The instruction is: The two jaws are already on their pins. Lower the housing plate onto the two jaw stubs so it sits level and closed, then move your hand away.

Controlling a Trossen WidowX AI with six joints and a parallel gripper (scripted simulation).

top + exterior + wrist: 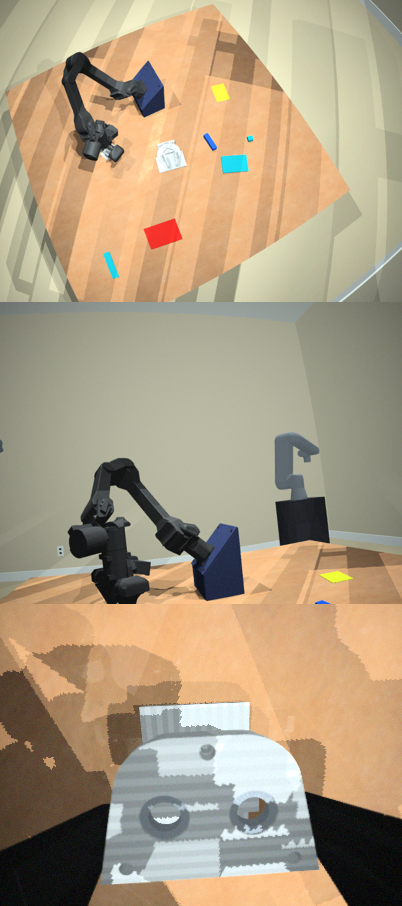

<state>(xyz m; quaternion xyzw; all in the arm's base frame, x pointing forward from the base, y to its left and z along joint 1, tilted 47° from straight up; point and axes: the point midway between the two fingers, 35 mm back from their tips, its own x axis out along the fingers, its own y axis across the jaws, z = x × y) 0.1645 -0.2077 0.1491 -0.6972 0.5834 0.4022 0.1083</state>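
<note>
A: Quick one. Where's the housing plate (105,154) (200,786)?
B: Left of the white base (162,168) in the top view, well apart from it. Use the base as landmark.
A: Hand state?
B: Gripper (104,152) (118,594) (205,808) is grasping the plate, black fingers at its two sides. Wrist view gives a rounded edge, two big round holes, smaller round marks. A ribbed strip (215,716) shows past the rounded edge; can't tell if it's joined on.
A: Plate clear of the table (201,195) (285,568)?
B: Can't tell.
A: Jaws?
B: Two jaws (167,161) (176,158) lie on the base, slanting apart. Plate isn't on them. Pin seating too small to read.
A: Rest, go, all top view.
B: Blue wedge (156,101) (224,571), arm mounted on it, above the base. Dark blue bar (210,141) just right of it, cyan rectangle (234,163) further right, small cyan cube (250,138) beyond the bar. Yellow sheet (220,92) (335,576) up and right. Red rectangle (162,233) below, cyan strip (111,265) below left.
</note>
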